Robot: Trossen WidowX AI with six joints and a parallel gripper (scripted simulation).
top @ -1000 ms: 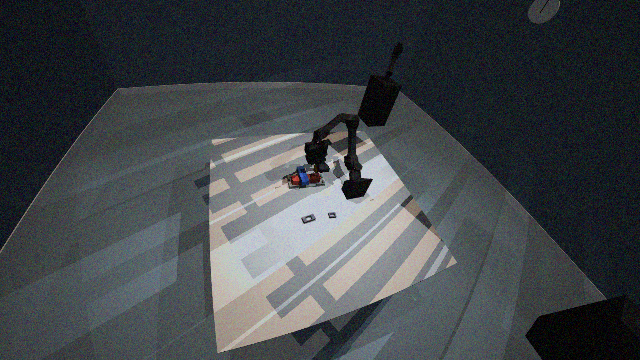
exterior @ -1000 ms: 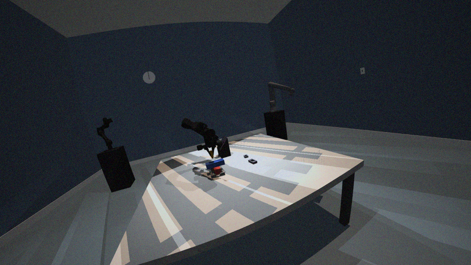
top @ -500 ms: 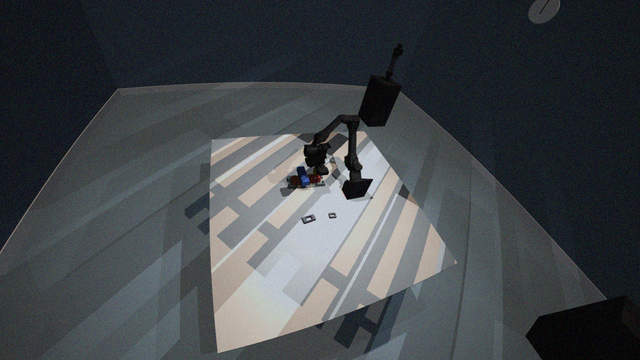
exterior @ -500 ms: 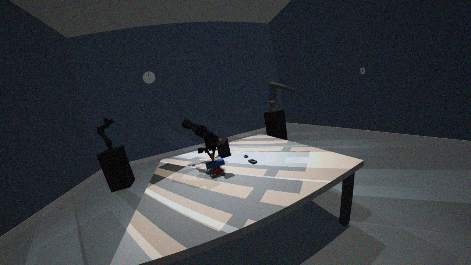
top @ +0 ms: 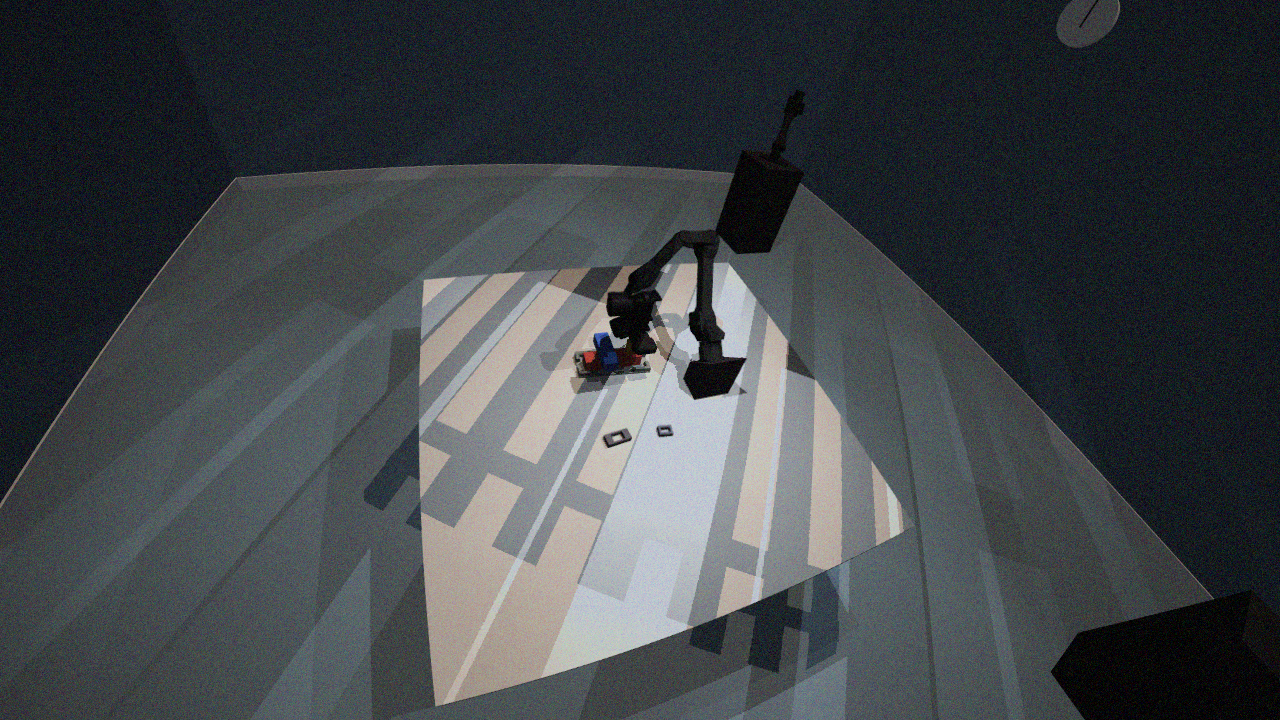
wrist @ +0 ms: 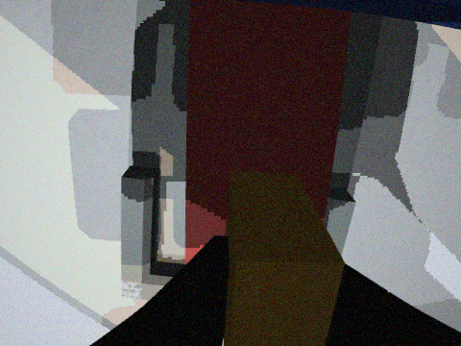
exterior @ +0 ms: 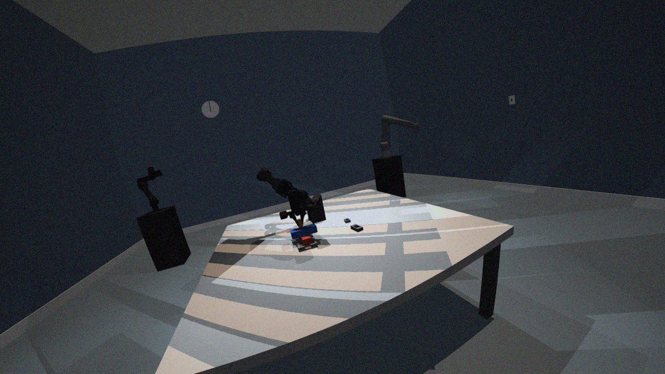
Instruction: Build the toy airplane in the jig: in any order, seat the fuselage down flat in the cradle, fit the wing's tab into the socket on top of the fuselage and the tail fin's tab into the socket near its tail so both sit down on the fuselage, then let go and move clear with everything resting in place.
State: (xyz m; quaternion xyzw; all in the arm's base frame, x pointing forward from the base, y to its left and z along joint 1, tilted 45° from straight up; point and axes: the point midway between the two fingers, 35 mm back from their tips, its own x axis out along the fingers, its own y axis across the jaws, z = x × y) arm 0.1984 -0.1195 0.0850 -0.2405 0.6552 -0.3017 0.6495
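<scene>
On the tabletop (top: pixel 501 591) (exterior: pixel 334 274), two small dark open frames lie apart from the jig: a larger frame (top: pixel 608 440) (exterior: pixel 353 228) & a smaller frame (top: pixel 665 435) (exterior: pixel 346 222), near each other, w/ neither btwn gripper & jig. Behind the table in the exterior view stand two black pedestals, the near-side pedestal (exterior: pixel 163 239) & the far-side pedestal (exterior: pixel 388 176), each w/ an arm on top. Wall clock (top: pixel 1087 22) (exterior: pixel 210 109) hangs in the bkgd.

Red fuselage (top: pixel 590 360) (exterior: pixel 305 240) (wrist: pixel 264 106) lies in the cradle (top: pixel 617 371) (exterior: pixel 309 248) (wrist: pixel 136 211); blue wing (top: pixel 605 351) (exterior: pixel 303 230) (wrist: pixel 408 11) sits crosswise on top. Gripper (top: pixel 642 347) (exterior: pixel 300 225) (wrist: pixel 259 252) is clamped on the yellow tail fin (exterior: pixel 300 223) (wrist: pixel 283 216), over the fuselage's tail end.

Fin's tab & its socket are hidden, so can't tell if it's seated. Wrist cam: wing cut off at top edge, fuselage mostly in deep shadow. Top cam: gripper hides part of the fuselage; fingertips too dark & small to make out. A dark box (top: pixel 1163 662) is cropped at the top view's corner.
</scene>
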